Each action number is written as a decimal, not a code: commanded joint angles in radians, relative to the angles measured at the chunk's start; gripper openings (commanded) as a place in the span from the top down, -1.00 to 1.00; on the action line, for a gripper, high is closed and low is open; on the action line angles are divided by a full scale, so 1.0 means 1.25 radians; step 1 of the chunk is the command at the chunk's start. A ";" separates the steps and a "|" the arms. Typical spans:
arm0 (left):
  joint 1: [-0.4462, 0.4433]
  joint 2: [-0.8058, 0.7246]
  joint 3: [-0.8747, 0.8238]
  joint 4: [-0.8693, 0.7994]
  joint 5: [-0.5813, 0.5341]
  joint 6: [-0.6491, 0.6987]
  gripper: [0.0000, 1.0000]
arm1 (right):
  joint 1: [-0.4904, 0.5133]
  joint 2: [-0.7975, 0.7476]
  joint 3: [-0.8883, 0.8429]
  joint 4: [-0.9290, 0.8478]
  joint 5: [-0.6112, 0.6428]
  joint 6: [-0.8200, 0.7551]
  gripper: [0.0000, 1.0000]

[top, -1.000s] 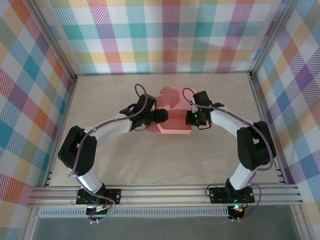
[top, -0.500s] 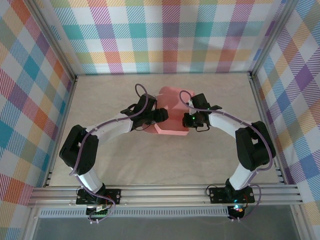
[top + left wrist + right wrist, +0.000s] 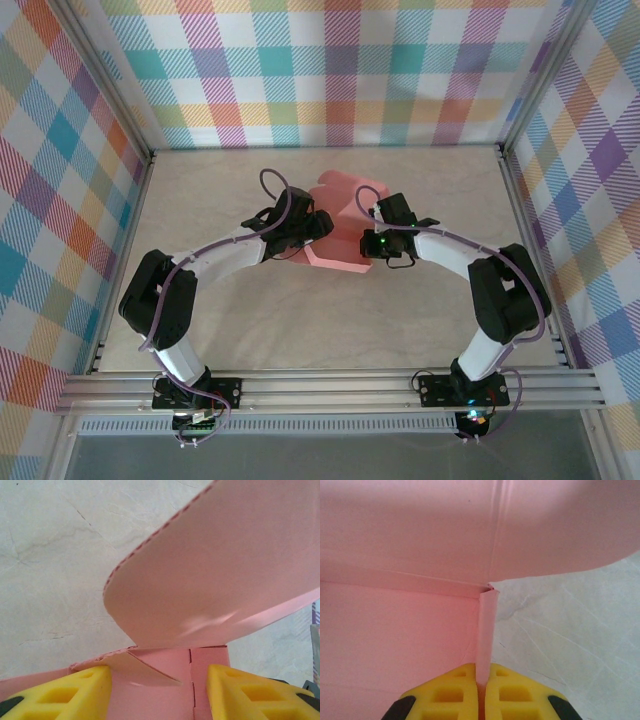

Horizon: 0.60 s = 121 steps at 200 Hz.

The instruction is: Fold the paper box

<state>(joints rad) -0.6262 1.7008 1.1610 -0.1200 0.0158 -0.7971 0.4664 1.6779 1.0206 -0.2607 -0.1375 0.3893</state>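
The paper box [image 3: 340, 195] sits mid-worktop [image 3: 250, 310] between both arms, half-formed: the step looks like raising and creasing the side walls. The right pincer [image 3: 481, 680] is clamped on a thin upright wall at the box's right side. The left pincer [image 3: 157, 680] stands parted astride the left part, under a curling flap [image 3: 220, 565] (gripping nothing I can see). Next, that flap wants pressing down along its crease while the right side holds firm. The long axis seems to run from the arms toward the far wall, with the flap at the far end.
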 commanded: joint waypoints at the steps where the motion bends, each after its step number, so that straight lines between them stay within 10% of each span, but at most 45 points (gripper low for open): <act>1: -0.008 -0.016 -0.001 0.033 -0.047 0.013 -0.05 | 0.017 -0.030 0.002 -0.009 0.000 -0.014 0.87; 66: -0.010 -0.146 0.005 -0.119 -0.145 0.179 -0.15 | 0.015 -0.019 0.020 -0.046 0.077 -0.014 0.85; 121: -0.061 -0.283 -0.101 -0.167 -0.135 0.086 -0.36 | 0.004 0.002 0.055 -0.074 0.092 0.012 0.85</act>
<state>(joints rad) -0.6529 1.4296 1.0966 -0.2756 -0.1432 -0.6399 0.4782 1.6726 1.0409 -0.3317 -0.0338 0.3828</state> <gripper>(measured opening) 0.653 0.075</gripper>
